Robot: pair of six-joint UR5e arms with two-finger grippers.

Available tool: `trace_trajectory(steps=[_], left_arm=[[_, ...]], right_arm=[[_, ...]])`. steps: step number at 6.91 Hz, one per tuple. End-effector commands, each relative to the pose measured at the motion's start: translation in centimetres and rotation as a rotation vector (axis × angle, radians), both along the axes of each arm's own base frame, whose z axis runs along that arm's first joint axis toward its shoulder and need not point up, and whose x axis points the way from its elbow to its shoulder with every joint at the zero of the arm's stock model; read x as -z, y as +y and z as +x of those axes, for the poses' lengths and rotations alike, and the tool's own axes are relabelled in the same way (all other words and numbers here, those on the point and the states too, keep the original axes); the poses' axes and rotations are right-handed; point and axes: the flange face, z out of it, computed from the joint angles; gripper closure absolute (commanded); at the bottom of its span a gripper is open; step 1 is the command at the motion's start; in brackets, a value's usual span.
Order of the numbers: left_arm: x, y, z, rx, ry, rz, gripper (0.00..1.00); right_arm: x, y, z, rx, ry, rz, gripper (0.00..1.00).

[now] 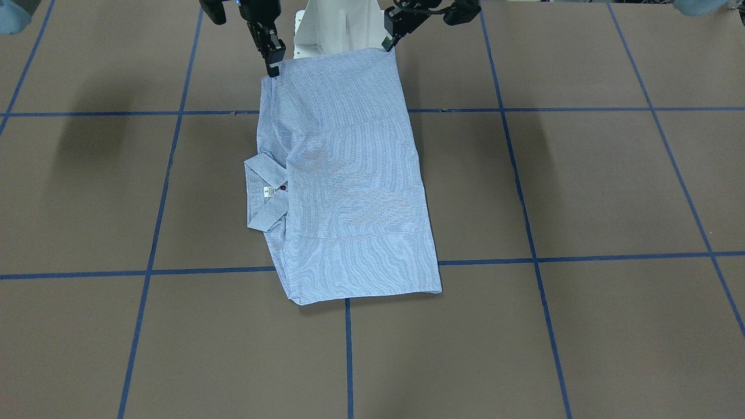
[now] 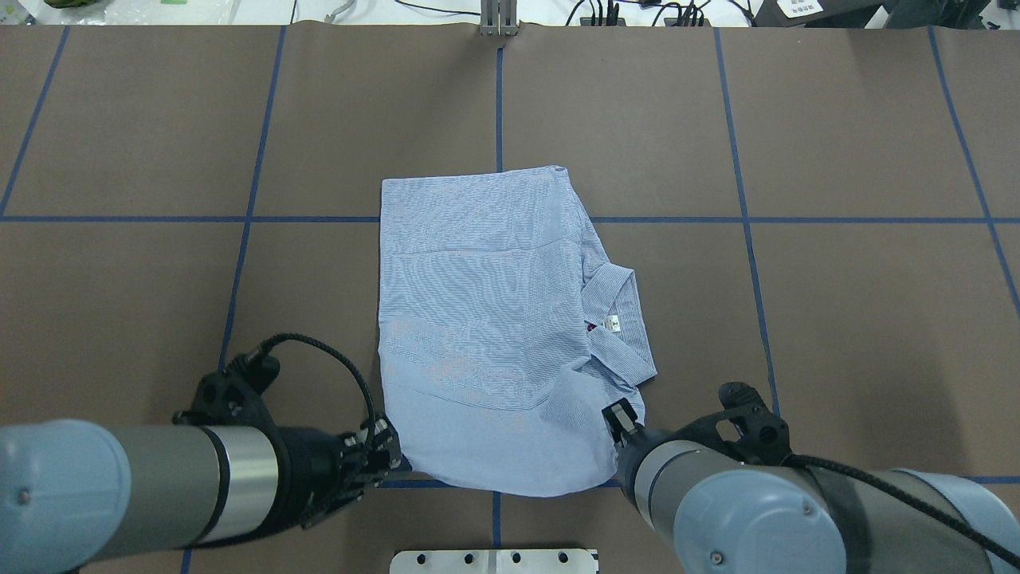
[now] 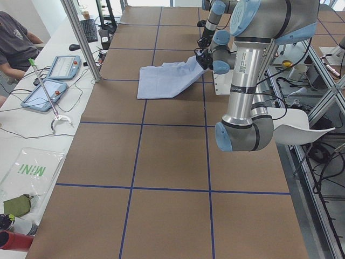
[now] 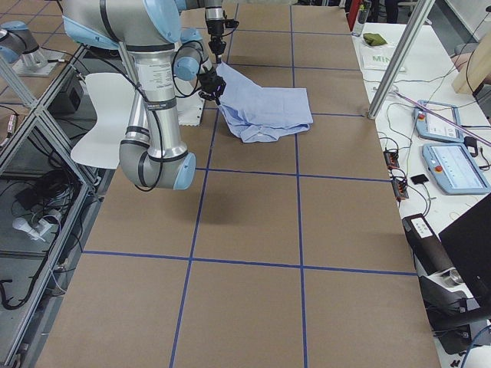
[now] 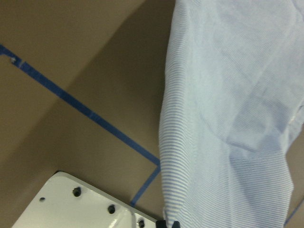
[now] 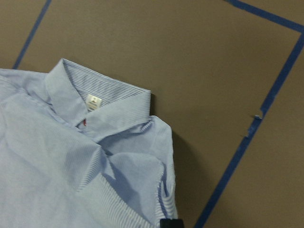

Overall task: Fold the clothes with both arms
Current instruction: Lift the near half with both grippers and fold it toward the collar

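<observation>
The light blue striped shirt (image 2: 478, 319) lies folded into a rectangle at the table's middle, with its collar (image 2: 617, 319) and white label (image 6: 93, 101) toward the robot's right. My left gripper (image 2: 390, 458) is shut on the shirt's near left corner. My right gripper (image 2: 617, 418) is shut on the near right corner, beside the collar. The side view shows this near edge (image 3: 191, 65) lifted off the table while the far part lies flat. In the front view the left gripper (image 1: 389, 42) and right gripper (image 1: 272, 64) hold the shirt's (image 1: 349, 174) top corners.
The white base plate (image 2: 494, 560) sits just behind the lifted edge. Blue tape lines (image 2: 498, 104) grid the brown table. Tablets (image 3: 46, 91) and an aluminium post (image 3: 81, 38) stand on the operators' side, beyond the table's far edge.
</observation>
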Motion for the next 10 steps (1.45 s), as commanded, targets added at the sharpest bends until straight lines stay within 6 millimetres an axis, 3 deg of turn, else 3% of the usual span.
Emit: trace_trajectory(steps=[1, 2, 4, 5, 6, 8, 10], left_arm=[[1.3, -7.3, -2.4, 0.060, 0.002, 0.035, 1.00], [1.0, -11.0, -2.3, 0.084, -0.027, 0.059, 1.00], [-0.6, -18.1, -2.8, 0.137, -0.107, 0.125, 1.00], [-1.9, -20.7, -2.8, 0.145, -0.148, 0.144, 1.00], [-2.2, -23.1, -1.9, 0.158, -0.175, 0.148, 1.00], [-5.5, -27.2, 0.4, 0.182, -0.174, 0.162, 1.00], [-7.7, -33.2, 2.9, 0.211, -0.193, 0.180, 1.00]], right_arm=[[2.6, -5.6, 3.1, -0.077, -0.057, -0.030, 1.00], [3.2, -8.8, 3.3, -0.089, -0.053, -0.031, 1.00], [3.9, -15.2, 1.9, -0.131, 0.000, -0.018, 1.00], [4.0, -18.7, 1.1, -0.151, 0.008, -0.010, 1.00], [3.5, -21.8, 0.1, -0.154, 0.007, -0.017, 1.00], [2.2, -28.9, -3.6, -0.151, 0.030, -0.009, 1.00], [1.3, -35.5, -6.1, -0.115, 0.065, -0.002, 1.00]])
